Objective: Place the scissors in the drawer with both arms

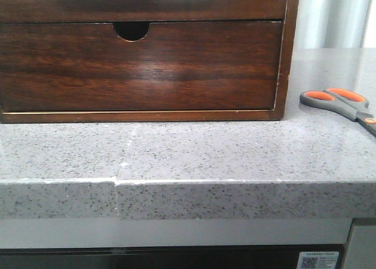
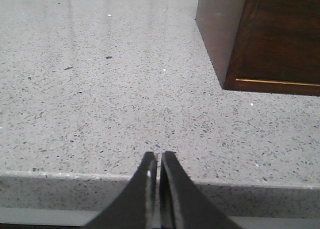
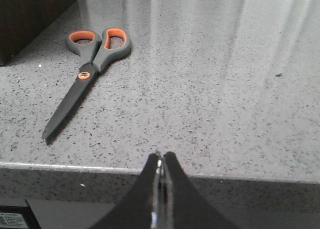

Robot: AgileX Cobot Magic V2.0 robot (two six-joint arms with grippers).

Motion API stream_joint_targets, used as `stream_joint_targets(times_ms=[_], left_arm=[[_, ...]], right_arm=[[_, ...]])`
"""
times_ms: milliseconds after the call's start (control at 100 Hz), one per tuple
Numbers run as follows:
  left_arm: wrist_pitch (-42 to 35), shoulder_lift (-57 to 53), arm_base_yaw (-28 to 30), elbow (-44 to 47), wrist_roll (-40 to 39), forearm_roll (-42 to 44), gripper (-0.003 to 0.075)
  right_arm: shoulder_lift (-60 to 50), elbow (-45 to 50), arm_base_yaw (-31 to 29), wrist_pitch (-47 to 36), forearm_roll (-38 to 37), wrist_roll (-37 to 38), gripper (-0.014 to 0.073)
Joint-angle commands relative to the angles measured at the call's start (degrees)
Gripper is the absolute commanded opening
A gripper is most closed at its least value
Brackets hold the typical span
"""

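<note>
Front view: scissors (image 1: 342,102) lie flat on the speckled grey countertop (image 1: 176,148), just right of the dark wooden drawer cabinet (image 1: 141,63), blades closed. Left gripper (image 2: 159,161) clenched, empty, at the counter edge. Right gripper (image 3: 161,161) likewise pinched shut, holding nothing, apart from the scissors.

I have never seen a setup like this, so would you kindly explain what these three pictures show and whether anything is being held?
This is a two-armed robot at a speckled grey counter. The front picture looks forward over the counter, at a dark wooden cabinet with a closed drawer front. The other two come from cameras on each wrist. The dark prongs at the bottom are the left claw and right claw, both shut and holding nothing. The scissors, grey with orange-lined handles, lie flat and closed on the counter, right of the cabinet.
</note>
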Motion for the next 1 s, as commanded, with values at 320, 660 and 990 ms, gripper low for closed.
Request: stream_joint_targets(times_ms=[320, 660, 990], left_arm=[[-3.49, -1.69, -0.47, 1.18, 0.00, -0.58, -0.0022], [-4.65, -1.69, -0.47, 1.18, 0.00, 0.68, -0.0022], [-10.84, -1.69, -0.47, 1.18, 0.00, 2.27, -0.0022]], right_arm=[[-1.27, 1.68, -0.02, -0.68, 0.32, -0.40, -0.0061], [-1.27, 1.68, -0.02, -0.68, 0.32, -0.40, -0.0061], [-1.27, 1.68, -0.02, -2.12, 0.32, -0.40, -0.0061]])
